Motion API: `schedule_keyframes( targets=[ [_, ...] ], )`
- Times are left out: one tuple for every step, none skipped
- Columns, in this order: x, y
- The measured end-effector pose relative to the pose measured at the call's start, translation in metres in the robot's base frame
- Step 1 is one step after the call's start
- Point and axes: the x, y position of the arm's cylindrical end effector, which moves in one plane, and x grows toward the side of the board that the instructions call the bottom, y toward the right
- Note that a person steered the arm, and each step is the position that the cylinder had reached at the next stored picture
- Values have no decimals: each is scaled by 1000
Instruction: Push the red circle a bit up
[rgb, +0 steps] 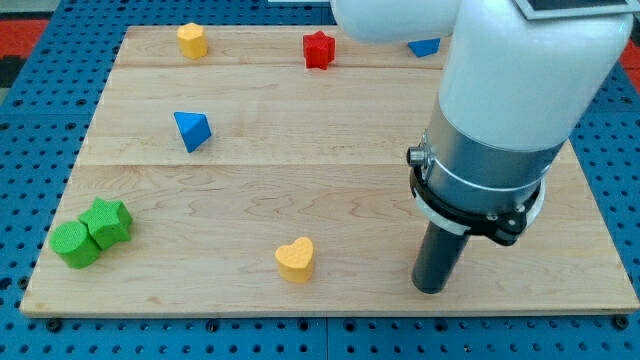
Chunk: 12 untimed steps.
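No red circle shows in the camera view; the arm's large white and grey body (500, 120) covers much of the board's right side and may hide it. The only red block I see is a red star (318, 49) near the view's top. My tip (432, 289) rests on the board at the lower right, well to the right of a yellow heart (295, 259) and touching no visible block.
The wooden board (300, 190) also holds a yellow hexagon-like block (192, 40) at the top left, a blue triangle (191, 130) left of centre, a blue block (424, 47) partly hidden by the arm, and a green circle (75, 245) touching a green star (108, 222) at the lower left.
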Motion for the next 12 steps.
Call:
schedule_keyframes(
  targets=[
    [-1, 0],
    [-1, 2],
    [-1, 4],
    [-10, 22],
    [-34, 30],
    [-58, 32],
    [-61, 33],
    [-61, 33],
    [-61, 33],
    [-61, 33],
    [-61, 34],
    [-61, 40]
  ],
)
